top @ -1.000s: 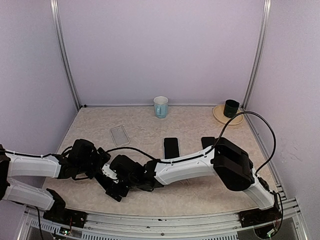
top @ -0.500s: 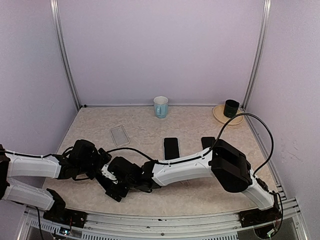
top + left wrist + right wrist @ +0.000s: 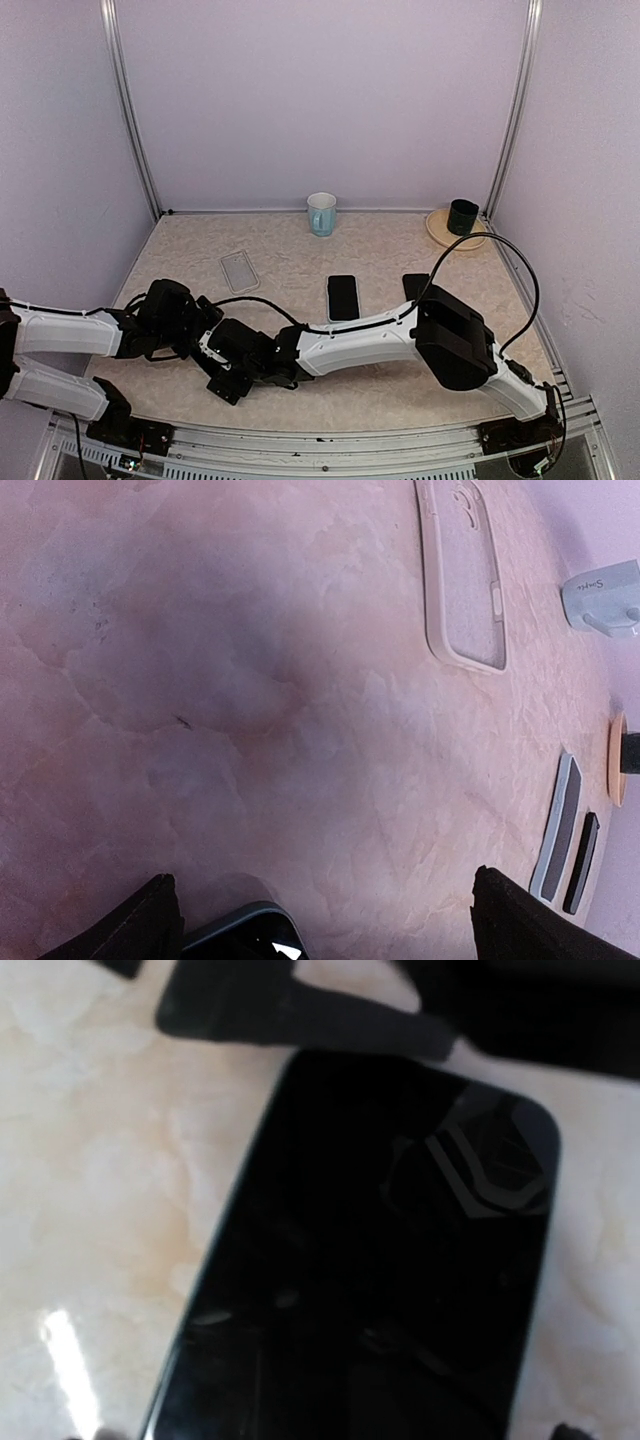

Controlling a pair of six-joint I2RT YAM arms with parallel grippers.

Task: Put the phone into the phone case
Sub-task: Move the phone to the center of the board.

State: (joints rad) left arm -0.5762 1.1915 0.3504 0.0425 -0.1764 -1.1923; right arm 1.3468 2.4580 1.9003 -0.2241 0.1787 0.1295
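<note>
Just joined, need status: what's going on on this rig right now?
Both arms sit low at the near left of the table. The right gripper hangs close over a phone lying flat, jaws open. The left gripper is beside it, jaws also open. Nothing is held. The clear case lies empty farther back.

Soft even light, phone (image 3: 370,1260) close-up blurred

- The left arm (image 3: 60,332) had white shells and black joints.
- The right arm (image 3: 360,338) matched, with a bulky black elbow (image 3: 455,345).
- A thin black cable (image 3: 532,280) looped at its two o'clock.
- The left gripper (image 3: 325,915) had black fingers (image 3: 525,925).
</note>
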